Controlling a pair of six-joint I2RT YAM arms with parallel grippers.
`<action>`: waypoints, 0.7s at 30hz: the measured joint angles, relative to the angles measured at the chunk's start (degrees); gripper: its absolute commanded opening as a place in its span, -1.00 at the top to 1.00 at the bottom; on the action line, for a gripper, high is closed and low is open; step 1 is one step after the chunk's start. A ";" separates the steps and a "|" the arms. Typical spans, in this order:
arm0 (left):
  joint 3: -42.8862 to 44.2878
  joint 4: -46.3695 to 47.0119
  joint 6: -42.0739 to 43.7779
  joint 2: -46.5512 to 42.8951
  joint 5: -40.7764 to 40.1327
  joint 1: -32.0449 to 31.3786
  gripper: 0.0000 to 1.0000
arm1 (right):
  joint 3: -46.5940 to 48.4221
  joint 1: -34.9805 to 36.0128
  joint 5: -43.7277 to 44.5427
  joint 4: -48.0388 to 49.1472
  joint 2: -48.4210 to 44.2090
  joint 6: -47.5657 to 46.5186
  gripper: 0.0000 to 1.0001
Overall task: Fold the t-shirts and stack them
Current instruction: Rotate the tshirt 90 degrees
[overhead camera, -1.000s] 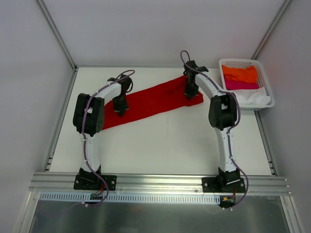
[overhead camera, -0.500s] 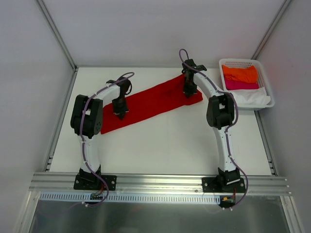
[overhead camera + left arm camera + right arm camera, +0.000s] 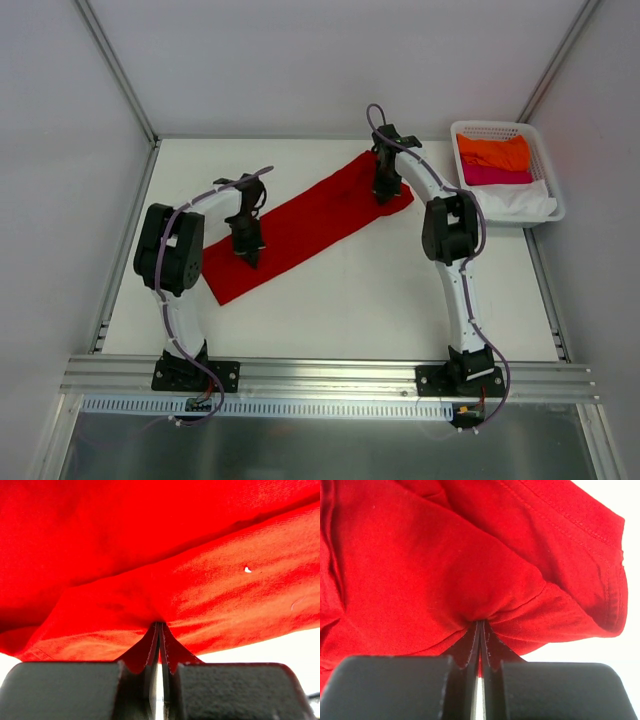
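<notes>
Both grippers are pinched fully closed on one garment. Nearest the arm bases, the left gripper point(image 3: 246, 252) points down over the pale flat table point(image 3: 350, 310) and nips the deep red short-sleeved cloth t-shirt point(image 3: 305, 215) toward its near-left end. Its wrist view shows a thin ridge of red fabric drawn up between the closed jaws. The shirt lies as a long band running diagonally from near left to far right, and its near-left end spreads into a broad corner. Farther back, the right gripper point(image 3: 383, 190) clamps a small fold close to the shirt's far-right end, where a stitched hem curves past in its wrist view. Beyond it, at the far right corner, the white plastic lattice basket point(image 3: 505, 126) holds the white shirt point(image 3: 522, 204) nearest, then the magenta pink shirt point(image 3: 495, 176), then the bright orange shirt point(image 3: 492, 152).
</notes>
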 measured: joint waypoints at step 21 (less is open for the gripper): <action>-4.37 -1.86 -3.50 -3.61 12.59 -12.00 1.00 | 1.07 1.22 -0.52 -0.07 0.68 1.29 0.99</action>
